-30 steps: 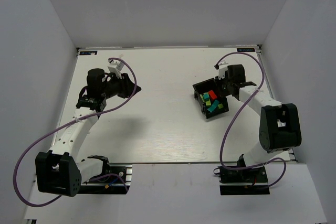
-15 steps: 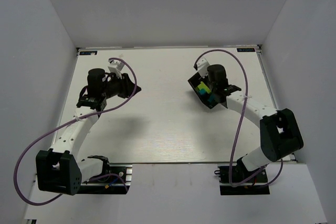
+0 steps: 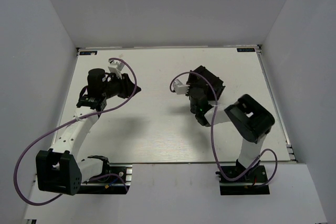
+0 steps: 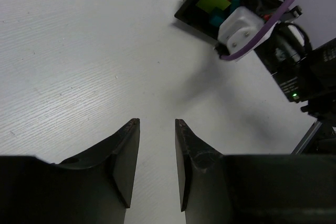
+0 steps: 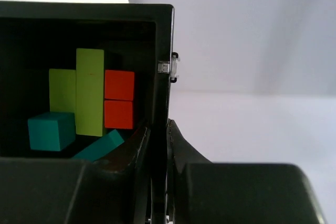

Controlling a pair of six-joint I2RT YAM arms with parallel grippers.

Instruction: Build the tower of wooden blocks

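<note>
The right gripper (image 5: 159,141) pinches one side wall of the black bin (image 5: 164,51); its two fingers are pressed on this thin wall from both sides. In the top view the right arm is folded inward, and the bin (image 3: 209,80) is in the middle-right part of the white table (image 3: 157,129). It is tipped, with its open side turned toward the left arm. A shadow lies on the table under it, so it seems lifted.

The wooden blocks (image 4: 215,1) are all inside the bin, not stacked as a tower. In the right wrist view two lime-green bars (image 5: 89,93) stand side by side, touching. Two red blocks (image 5: 118,106), one above the other, are just beside them. A teal cube (image 5: 50,131) is at the lower left, and a teal bar (image 5: 100,145) lies slanted below the green bars.

The left gripper (image 4: 157,124) is over bare table, well apart from the bin. Its fingers stand a little apart, with nothing between them.
</note>
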